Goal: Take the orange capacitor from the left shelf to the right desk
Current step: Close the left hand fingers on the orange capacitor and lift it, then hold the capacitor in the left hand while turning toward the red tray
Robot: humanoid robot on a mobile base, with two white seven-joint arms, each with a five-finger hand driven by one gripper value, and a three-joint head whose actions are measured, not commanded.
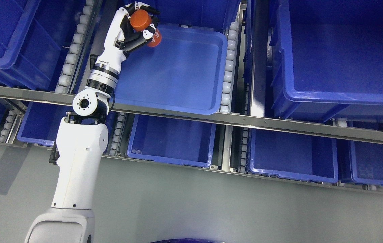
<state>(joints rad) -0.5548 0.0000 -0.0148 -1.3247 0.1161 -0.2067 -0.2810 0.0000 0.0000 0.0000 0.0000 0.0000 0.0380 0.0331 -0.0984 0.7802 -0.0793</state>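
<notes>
- Head view: the capacitor [143, 24] is an orange cylinder held above the far left corner of a shallow blue tray [178, 74]; its long axis runs on a slant, one flat end toward the upper left and the camera, the other end down to the right.
- Print shows on its side near the lower right end, too small to read.
- The left hand [137, 28] is closed around the capacitor: dark fingers [136, 41] curl under and across the body from below, and white-tipped ones hook over the top end. The grip is narrow, with the cylinder filling it.
- Whether the capacitor's lower end touches the tray floor cannot be told.
- The left arm [80, 158] rises from the lower left, crossing a metal shelf rail [245, 119] just below the wrist.
- Right of the fingers the tray lies bare; its rim is just behind them.
- White rollers [226, 77] line the tray's sides.
- A deep blue bin [339, 67] sits well to the right of the fingers, another at the upper left, and lower bins [171, 141] lie beneath the rail.
</notes>
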